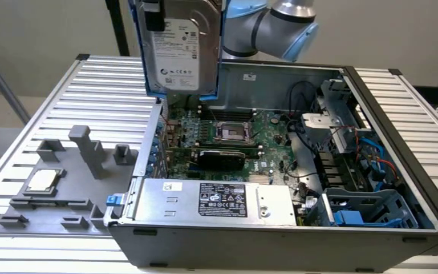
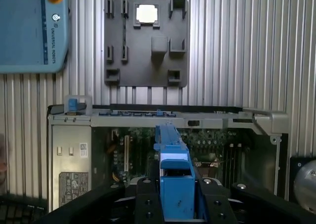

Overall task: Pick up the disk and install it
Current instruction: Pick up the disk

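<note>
The disk (image 1: pixel 181 51) hangs upright high above the far left corner of the open computer case (image 1: pixel 401 165), its white label facing the camera and blue rails down both edges. My gripper (image 1: pixel 179 8) is shut on its upper end, with one black finger (image 1: pixel 153 14) lying against the label side. In the wrist view the disk's blue edge (image 2: pixel 173 155) runs out from between the two black fingers (image 2: pixel 147 202) of the gripper (image 2: pixel 177 202), over the case's motherboard (image 2: pixel 207 140).
A blue drive cage (image 1: pixel 364 208) sits in the case's near right corner. The silver box with a black label (image 1: pixel 219 200) fills the near left. A grey fixture plate (image 1: pixel 48 220) holding a square CPU chip (image 1: pixel 43 180) lies left of the case. A teach pendant (image 2: pixel 32 29) lies on the table.
</note>
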You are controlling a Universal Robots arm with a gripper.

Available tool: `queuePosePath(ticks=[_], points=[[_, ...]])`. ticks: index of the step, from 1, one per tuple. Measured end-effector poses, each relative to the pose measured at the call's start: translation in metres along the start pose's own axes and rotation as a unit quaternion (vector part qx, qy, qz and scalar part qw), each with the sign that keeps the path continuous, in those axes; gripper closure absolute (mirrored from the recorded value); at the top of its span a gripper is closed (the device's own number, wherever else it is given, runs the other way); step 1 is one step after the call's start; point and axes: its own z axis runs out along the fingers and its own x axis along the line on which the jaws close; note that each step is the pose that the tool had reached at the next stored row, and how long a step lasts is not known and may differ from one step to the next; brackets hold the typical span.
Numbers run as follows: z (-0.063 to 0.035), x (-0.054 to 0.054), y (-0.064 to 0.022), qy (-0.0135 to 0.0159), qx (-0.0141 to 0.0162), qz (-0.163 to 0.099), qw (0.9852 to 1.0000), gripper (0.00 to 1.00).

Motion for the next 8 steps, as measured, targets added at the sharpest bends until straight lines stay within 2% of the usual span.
queuePosePath(ticks=[8], points=[[0.0008,0.005,-0.0363,-0.0001,0.0000,0.000,1.0000,0.67]])
